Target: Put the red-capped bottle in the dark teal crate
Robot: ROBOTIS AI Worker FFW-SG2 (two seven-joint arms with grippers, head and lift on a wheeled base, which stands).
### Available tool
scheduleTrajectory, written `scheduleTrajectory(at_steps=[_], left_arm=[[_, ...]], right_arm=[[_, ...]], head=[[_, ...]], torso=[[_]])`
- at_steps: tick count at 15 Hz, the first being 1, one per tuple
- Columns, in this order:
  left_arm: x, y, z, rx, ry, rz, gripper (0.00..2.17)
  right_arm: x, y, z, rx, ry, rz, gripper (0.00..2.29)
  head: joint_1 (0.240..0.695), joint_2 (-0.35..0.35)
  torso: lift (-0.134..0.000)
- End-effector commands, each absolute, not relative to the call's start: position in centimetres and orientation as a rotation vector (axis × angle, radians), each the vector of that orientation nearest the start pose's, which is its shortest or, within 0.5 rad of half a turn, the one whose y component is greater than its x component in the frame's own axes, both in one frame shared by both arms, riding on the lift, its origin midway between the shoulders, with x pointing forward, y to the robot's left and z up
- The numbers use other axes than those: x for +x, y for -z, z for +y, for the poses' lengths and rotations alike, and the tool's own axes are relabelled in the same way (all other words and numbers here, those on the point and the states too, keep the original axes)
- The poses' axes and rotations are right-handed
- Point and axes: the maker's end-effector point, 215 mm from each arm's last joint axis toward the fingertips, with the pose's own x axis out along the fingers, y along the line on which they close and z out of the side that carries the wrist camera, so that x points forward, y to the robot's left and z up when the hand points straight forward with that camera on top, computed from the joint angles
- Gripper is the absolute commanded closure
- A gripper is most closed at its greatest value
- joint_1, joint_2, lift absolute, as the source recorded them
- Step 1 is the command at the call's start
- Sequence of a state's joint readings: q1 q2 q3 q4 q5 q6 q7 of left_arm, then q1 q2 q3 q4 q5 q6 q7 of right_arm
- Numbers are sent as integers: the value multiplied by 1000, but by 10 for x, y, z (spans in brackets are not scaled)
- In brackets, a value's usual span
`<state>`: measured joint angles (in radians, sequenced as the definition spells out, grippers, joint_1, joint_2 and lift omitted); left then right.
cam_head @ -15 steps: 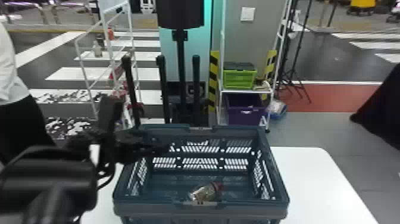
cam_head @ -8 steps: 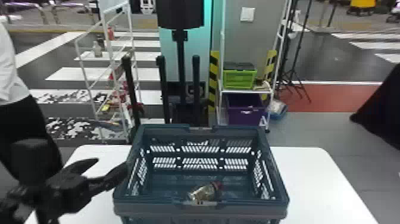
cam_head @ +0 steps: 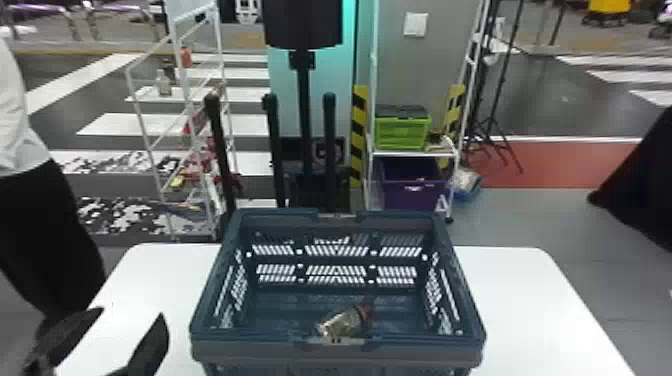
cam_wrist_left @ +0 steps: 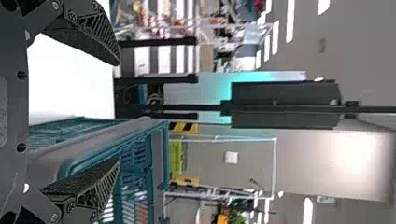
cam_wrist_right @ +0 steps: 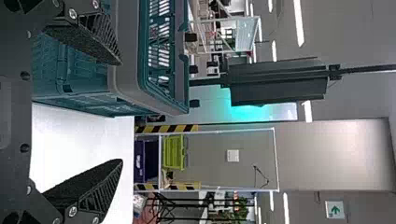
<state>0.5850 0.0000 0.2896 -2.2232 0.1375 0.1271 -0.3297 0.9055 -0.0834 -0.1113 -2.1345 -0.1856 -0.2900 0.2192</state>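
On the far side stands a white rack (cam_head: 410, 154); it holds a green crate (cam_head: 403, 131) above a purple bin (cam_head: 412, 187).

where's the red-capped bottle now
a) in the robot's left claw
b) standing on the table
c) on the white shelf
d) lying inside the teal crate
d, the bottle lies on its side within the walls of the teal crate.

The clear, red-capped bottle (cam_head: 344, 322) lies on its side inside the dark teal crate (cam_head: 337, 344), near its front wall.
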Motion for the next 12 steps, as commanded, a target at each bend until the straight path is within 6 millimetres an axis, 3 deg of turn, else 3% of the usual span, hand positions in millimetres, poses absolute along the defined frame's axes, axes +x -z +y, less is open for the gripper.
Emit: scheduleTrajectory(at_steps=[1,4,7,12], left_arm=[[383,304,278,54,89,-72,188],[356,332,252,66,64,-56,188],[344,351,246,76,46,-38,188],[336,359,247,73,39,-32,184]], right_arm=[[318,347,-241,45,-170,35,147],[321,351,-237,47,-180,48,147],[324,356,-233,52,-180,54,147],[326,358,-230,56,-180,51,147]], head=[[499,0],[499,0],[499,0],[499,0]], torso=[[0],[0],[0],[0]])
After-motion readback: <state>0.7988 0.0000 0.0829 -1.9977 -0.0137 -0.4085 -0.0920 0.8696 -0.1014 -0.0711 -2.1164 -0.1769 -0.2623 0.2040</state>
